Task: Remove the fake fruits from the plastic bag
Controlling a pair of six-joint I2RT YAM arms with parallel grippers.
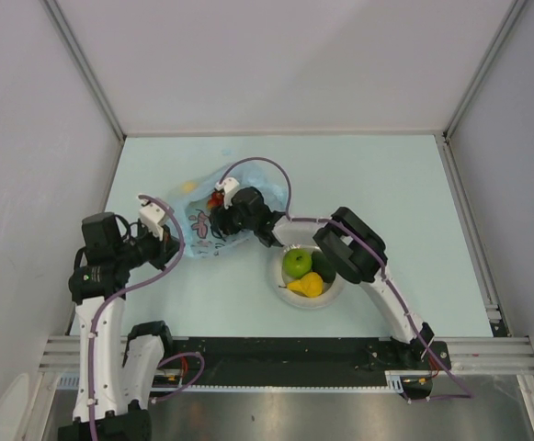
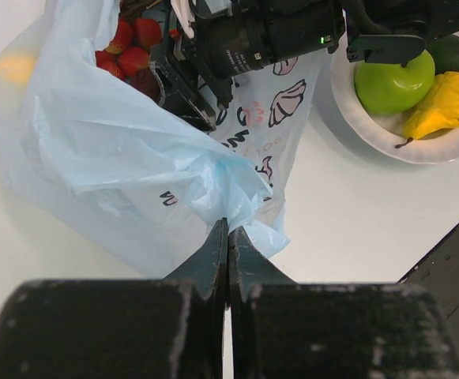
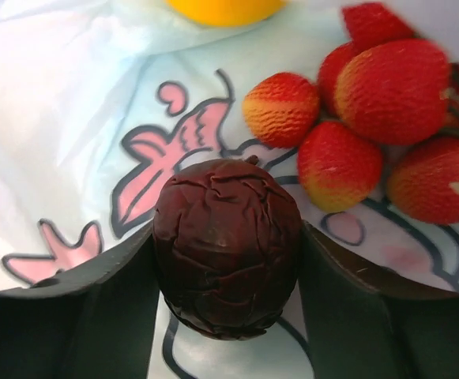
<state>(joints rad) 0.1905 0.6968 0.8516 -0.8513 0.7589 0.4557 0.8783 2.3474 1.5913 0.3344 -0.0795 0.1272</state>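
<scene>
Maroon and wrinkled, the round fruit (image 3: 227, 246) sits pinched between the fingers of the right gripper (image 3: 227, 272), spread just to its width inside the bag (image 2: 126, 150) beside the grapes (image 3: 355, 118), while the left gripper (image 2: 227, 249), fingers pressed together, nips the bag's edge.

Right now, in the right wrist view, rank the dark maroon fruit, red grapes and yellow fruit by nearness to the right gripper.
1. The dark maroon fruit, held in the right gripper.
2. The red grapes, upper right.
3. The yellow fruit, top edge, farthest.
</scene>
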